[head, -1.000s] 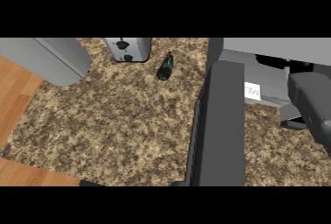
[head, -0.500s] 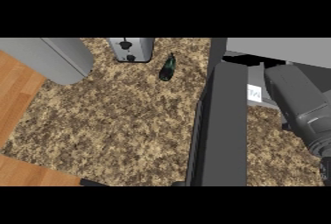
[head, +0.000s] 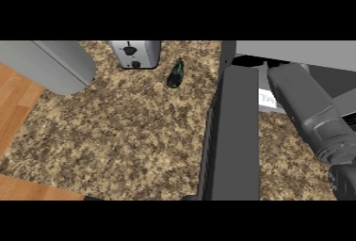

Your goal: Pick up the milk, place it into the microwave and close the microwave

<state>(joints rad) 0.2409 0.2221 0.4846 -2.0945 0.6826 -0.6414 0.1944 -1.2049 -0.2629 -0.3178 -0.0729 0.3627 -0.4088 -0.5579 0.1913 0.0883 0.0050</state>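
The milk (head: 265, 97) is a white carton with printed letters. Only a small part of it shows, just right of the open microwave door (head: 235, 136), a dark grey slab seen edge-on down the middle right. My right forearm (head: 303, 106) lies over the carton and hides most of it. Only a black sliver of my right hand (head: 345, 184) shows at the lower right edge, well away from the milk. The microwave body (head: 299, 49) runs along the top right. A large grey object on the counter fills the top left corner and my left arm is out of view.
A silver toaster (head: 136, 54) stands at the back of the speckled counter (head: 118, 141). A dark green bottle (head: 176, 75) lies beside it. Wooden floor (head: 14, 99) shows past the counter's left edge.
My right forearm has swung in from the right edge, up and to the left, and now covers most of the milk. The milk and the door have not moved.
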